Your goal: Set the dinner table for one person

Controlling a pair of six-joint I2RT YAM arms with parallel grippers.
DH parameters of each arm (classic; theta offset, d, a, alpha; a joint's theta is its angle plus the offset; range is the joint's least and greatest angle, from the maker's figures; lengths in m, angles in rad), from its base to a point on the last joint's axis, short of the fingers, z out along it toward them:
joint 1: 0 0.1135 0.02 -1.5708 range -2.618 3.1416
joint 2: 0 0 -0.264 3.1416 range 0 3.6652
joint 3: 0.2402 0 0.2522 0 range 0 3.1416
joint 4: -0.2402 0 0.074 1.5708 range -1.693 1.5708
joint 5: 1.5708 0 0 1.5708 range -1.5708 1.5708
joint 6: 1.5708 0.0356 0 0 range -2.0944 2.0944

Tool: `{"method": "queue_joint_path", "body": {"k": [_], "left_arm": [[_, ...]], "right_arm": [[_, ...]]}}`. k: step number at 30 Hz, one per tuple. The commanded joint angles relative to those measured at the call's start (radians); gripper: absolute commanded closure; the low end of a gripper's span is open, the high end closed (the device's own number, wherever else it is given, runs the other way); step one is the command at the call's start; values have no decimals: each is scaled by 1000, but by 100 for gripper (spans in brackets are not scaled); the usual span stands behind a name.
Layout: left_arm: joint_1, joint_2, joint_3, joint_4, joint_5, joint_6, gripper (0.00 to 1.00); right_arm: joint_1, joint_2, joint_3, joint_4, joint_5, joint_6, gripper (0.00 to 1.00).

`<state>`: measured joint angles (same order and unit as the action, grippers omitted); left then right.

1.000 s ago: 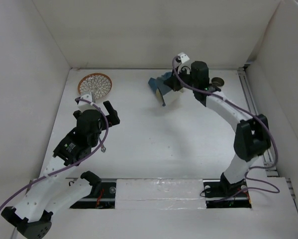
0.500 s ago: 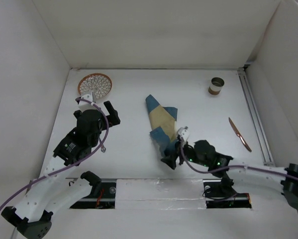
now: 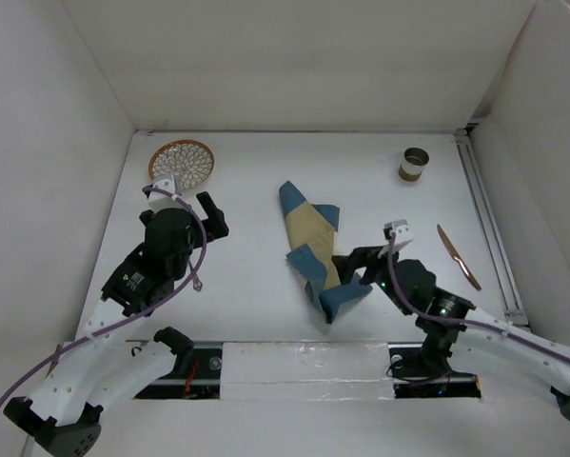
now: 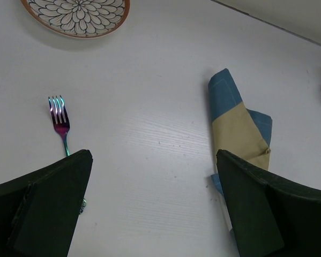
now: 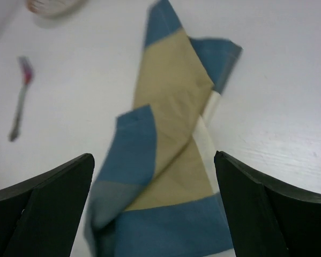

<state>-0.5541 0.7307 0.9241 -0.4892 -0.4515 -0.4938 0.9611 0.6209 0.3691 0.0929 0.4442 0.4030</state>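
The dinner table [image 3: 265, 181] is a plain white top. On it a blue-and-tan cloth placemat [image 3: 315, 249] lies crumpled and folded over itself near the middle. My right gripper [image 3: 349, 268] stands open just right of the cloth's near end. In the right wrist view the placemat [image 5: 171, 139] lies loose below and between the spread fingers of the right gripper [image 5: 155, 203]. My left gripper [image 3: 215, 215] is open over bare table, empty. From the left wrist, the left gripper [image 4: 155, 209] has the fork [image 4: 61, 126] to its left and the placemat [image 4: 238, 126] to its right.
A flower-patterned plate [image 3: 181, 162] sits at the back left, a small cup [image 3: 415, 164] at the back right, and a copper-coloured knife [image 3: 458, 257] by the right rail. The fork [image 3: 198, 279] lies beside the left arm. White walls enclose the table.
My right arm brought the placemat from the back of the table down to the near middle, opened its jaws and let go. The cloth now lies on the table. The left arm stayed still.
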Motion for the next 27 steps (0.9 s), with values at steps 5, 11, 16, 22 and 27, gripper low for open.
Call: {"method": "queue_joint_path", "body": {"k": [5,11,16,22,27], "left_arm": [[5,-4,4,24,39,4,0],[5,39,24,12,36,14,0],[5,-2,15,23,45,14,0],[5,-11,15,23,45,14,0],[5,-2,15,23,45,14,0]], "right_arm": [[-111,423,162,-66,-33,155,0],[-196,636,252,45,-165,154,3],[-245,796,289,161,-288,163,12],[-274,933,333,220,-352,163,34],[-274,961,358,251,-377,152,74]]}}
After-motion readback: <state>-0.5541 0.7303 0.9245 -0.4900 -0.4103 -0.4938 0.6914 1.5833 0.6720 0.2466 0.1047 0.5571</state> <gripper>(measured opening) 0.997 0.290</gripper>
